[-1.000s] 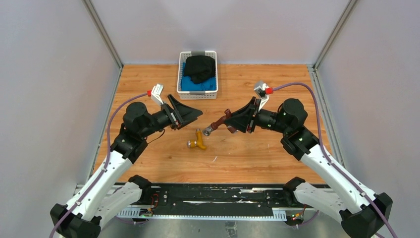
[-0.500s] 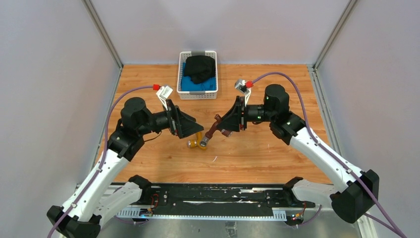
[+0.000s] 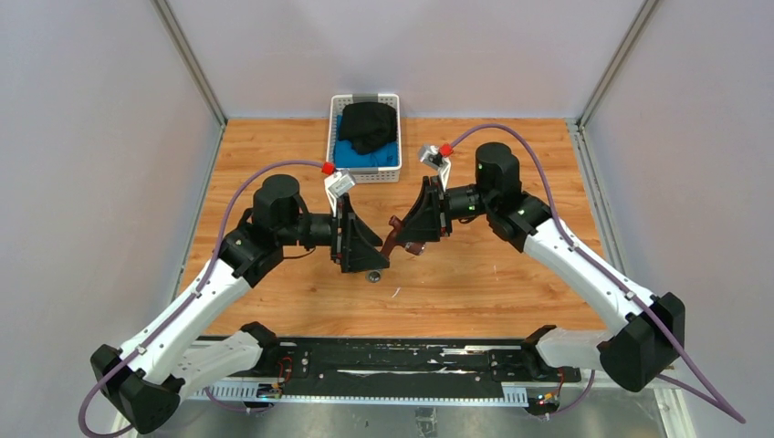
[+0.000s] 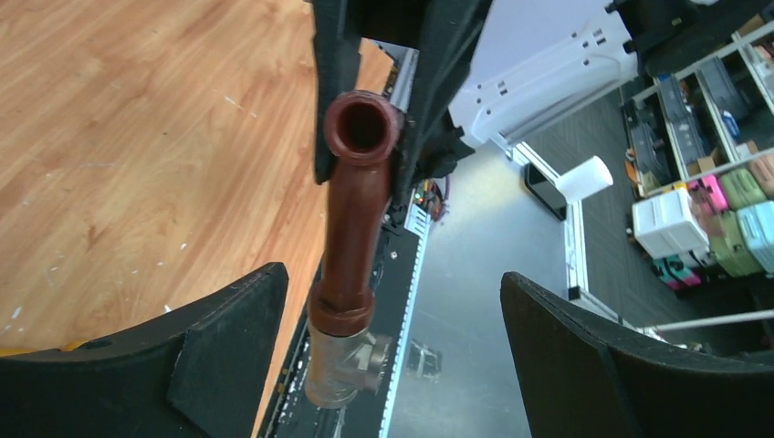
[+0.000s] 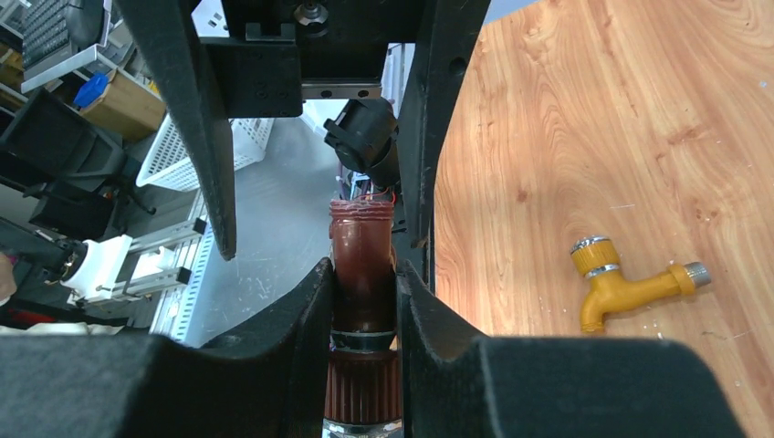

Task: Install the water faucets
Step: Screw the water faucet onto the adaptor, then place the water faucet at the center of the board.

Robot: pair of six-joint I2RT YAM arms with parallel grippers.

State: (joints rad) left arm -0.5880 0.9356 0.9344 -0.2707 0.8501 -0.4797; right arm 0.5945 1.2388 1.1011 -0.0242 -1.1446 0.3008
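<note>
At the near edge, arm bases either side of a black rail [image 3: 392, 365]. Mid-table, much hidden. Brass-yellow faucet [image 5: 630, 285] whole only in the right wrist view: flat on the table [image 5: 639, 109], free of both grippers, long axis across that view, threaded end pointing away from the right gripper [image 5: 365, 274]. From above, covered by the left gripper [image 3: 374, 254]; just off its tips a small silvery round bit, too small to name. In the left wrist view, only a yellow sliver behind one finger.

Left fingers [image 4: 228, 347] spread wide, touching nothing. Between them, untouched, the silvery end of the reddish-brown faucet [image 4: 354, 219], wholly in view above the lower edge. Runs lengthwise from that gap toward the right gripper, open round mouth at the far end turned to the left wrist camera. Clamped tight at mid-body by the right fingers, clear of the wood; lower part cut off in the right wrist view.

Farthest back, a white basket [image 3: 365, 175] of black and blue cloth.
</note>
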